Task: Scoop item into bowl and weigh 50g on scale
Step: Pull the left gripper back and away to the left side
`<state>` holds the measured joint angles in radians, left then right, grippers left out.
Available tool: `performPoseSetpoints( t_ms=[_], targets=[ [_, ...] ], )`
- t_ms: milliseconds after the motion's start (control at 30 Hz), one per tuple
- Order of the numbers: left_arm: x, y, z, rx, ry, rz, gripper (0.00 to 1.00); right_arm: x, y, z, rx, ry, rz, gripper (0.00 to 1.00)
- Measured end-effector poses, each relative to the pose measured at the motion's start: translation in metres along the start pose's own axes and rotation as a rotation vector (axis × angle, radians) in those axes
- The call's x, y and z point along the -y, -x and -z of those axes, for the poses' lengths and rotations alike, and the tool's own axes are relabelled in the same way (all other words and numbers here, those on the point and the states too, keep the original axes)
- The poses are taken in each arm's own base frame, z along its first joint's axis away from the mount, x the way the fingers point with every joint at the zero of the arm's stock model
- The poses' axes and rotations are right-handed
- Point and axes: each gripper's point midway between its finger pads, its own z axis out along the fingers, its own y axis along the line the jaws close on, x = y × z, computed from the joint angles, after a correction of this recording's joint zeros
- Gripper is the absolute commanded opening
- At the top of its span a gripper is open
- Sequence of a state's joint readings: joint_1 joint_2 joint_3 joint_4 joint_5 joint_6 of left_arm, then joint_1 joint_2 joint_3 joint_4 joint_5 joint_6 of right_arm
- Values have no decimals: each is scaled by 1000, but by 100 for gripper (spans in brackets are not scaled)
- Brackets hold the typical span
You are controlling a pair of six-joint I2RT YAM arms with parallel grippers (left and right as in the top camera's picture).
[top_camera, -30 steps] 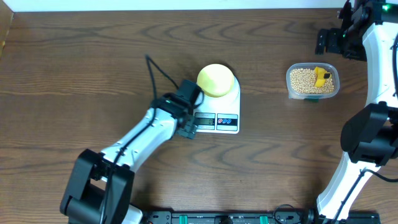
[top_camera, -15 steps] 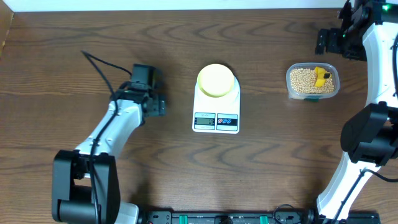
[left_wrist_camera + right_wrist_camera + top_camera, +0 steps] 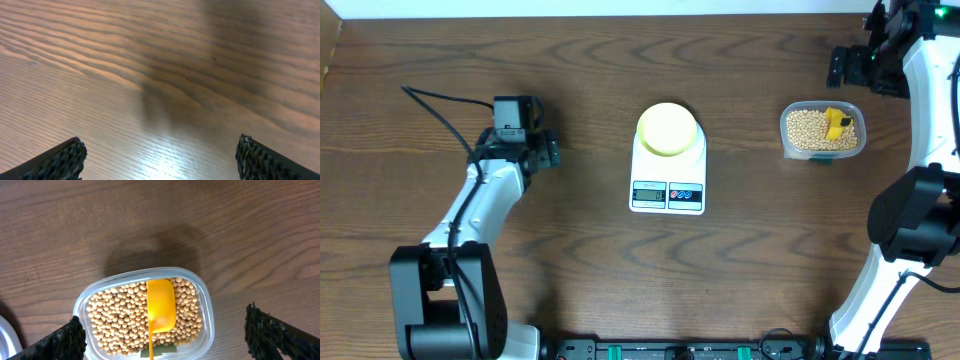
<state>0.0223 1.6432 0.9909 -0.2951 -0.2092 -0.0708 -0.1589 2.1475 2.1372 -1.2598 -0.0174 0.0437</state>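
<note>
The pale yellow-green bowl (image 3: 668,128) stands on the far end of the white scale (image 3: 667,178). No beans show in the bowl. The beige beans (image 3: 808,128) fill a clear tub (image 3: 823,152) right of the scale, with a yellow scoop (image 3: 836,122) lying on them. In the right wrist view the beans (image 3: 120,320), scoop (image 3: 160,305) and tub (image 3: 206,305) lie below my right gripper (image 3: 162,335), which is open and empty. From overhead, the right gripper (image 3: 850,68) hangs beyond the tub. My left gripper (image 3: 512,108) is far left of the scale, open (image 3: 160,160) over bare wood.
The brown wooden table (image 3: 740,280) carries everything. The left arm's black cable (image 3: 440,100) loops over the table's left side. The right arm's base (image 3: 915,220) stands at the front edge, right of centre. A corner of the scale (image 3: 4,340) shows in the right wrist view.
My left arm has swung left, away from the scale's display end, to the table's left side. The right arm, bowl, scale and tub have not moved.
</note>
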Motion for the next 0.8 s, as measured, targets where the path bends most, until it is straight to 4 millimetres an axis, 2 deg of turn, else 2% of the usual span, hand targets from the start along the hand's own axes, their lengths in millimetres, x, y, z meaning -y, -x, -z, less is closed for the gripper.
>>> performPoseSetpoints(
  t_ms=[367, 700, 800],
  targets=[
    [-47, 15, -8, 44, 60, 115, 98, 0, 0, 0, 0, 0, 0, 99],
    [-97, 49, -9, 192, 121, 237, 98, 0, 0, 0, 0, 0, 0, 99],
    [-110, 51, -9, 204, 139, 255, 98, 0, 0, 0, 0, 0, 0, 99]
  ],
)
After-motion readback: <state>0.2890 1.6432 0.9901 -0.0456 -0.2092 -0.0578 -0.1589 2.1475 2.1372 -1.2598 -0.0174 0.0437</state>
